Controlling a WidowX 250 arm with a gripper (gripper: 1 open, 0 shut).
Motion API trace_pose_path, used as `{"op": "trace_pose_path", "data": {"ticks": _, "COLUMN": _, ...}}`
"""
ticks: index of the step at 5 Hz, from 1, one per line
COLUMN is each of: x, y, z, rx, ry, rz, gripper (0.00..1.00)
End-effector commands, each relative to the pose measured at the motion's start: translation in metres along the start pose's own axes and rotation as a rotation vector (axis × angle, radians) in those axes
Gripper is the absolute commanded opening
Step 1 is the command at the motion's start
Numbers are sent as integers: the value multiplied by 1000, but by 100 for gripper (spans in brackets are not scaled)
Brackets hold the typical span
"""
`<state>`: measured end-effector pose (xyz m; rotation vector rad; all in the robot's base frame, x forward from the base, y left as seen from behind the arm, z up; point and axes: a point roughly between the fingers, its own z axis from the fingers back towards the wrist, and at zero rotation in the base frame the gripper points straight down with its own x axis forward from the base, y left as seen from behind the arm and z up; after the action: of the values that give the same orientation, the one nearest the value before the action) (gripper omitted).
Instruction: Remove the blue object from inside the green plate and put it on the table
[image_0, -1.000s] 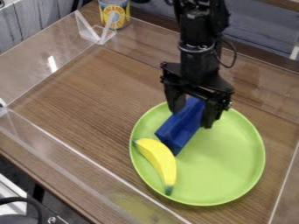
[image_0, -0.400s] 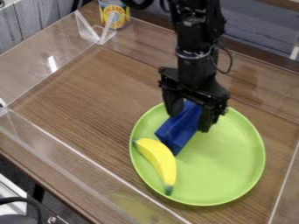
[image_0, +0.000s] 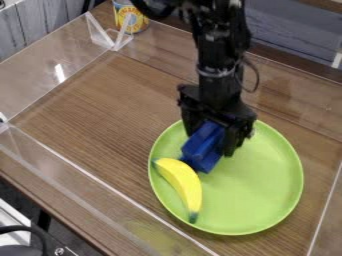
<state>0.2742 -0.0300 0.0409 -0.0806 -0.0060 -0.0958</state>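
The blue object (image_0: 202, 150) lies inside the green plate (image_0: 261, 185), on its left half, slanting from upper right to lower left. My gripper (image_0: 214, 133) points straight down over the block's upper end. It is open, with one finger on each side of the block; I cannot tell whether the fingers touch it. The arm hides the block's far end. The table (image_0: 107, 110) is brown wood grain.
A yellow banana (image_0: 182, 184) lies in the plate just below-left of the blue block. Low clear plastic walls (image_0: 54, 75) border the table. A yellow can (image_0: 128, 16) stands beyond the far wall at the top.
The gripper has sunk lower and shifted slightly left, so its open fingers now straddle the blue block. The block has turned and shifted slightly; the banana has not moved.
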Motion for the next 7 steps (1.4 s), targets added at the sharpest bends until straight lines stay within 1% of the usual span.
{"op": "trace_pose_path", "data": {"ticks": 1, "x": 8, "y": 9, "z": 25, "rx": 19, "ry": -39, "rz": 9, "gripper": 0}}
{"op": "trace_pose_path", "data": {"ticks": 2, "x": 7, "y": 12, "z": 36, "rx": 26, "ry": -41, "rz": 17, "gripper": 0}}
{"op": "trace_pose_path", "data": {"ticks": 3, "x": 10, "y": 27, "z": 61, "rx": 37, "ry": -68, "rz": 49, "gripper": 0}}
{"op": "trace_pose_path", "data": {"ticks": 4, "x": 15, "y": 53, "z": 84, "rx": 50, "ry": -97, "rz": 108, "gripper": 0}}
{"op": "trace_pose_path", "data": {"ticks": 5, "x": 17, "y": 83, "z": 99, "rx": 64, "ry": -119, "rz": 149, "gripper": 0}}
{"op": "trace_pose_path", "data": {"ticks": 6, "x": 17, "y": 104, "z": 106, "rx": 81, "ry": -129, "rz": 186, "gripper": 0}}
{"op": "trace_pose_path", "data": {"ticks": 7, "x": 20, "y": 121, "z": 99, "rx": 98, "ry": -136, "rz": 187, "gripper": 0}}
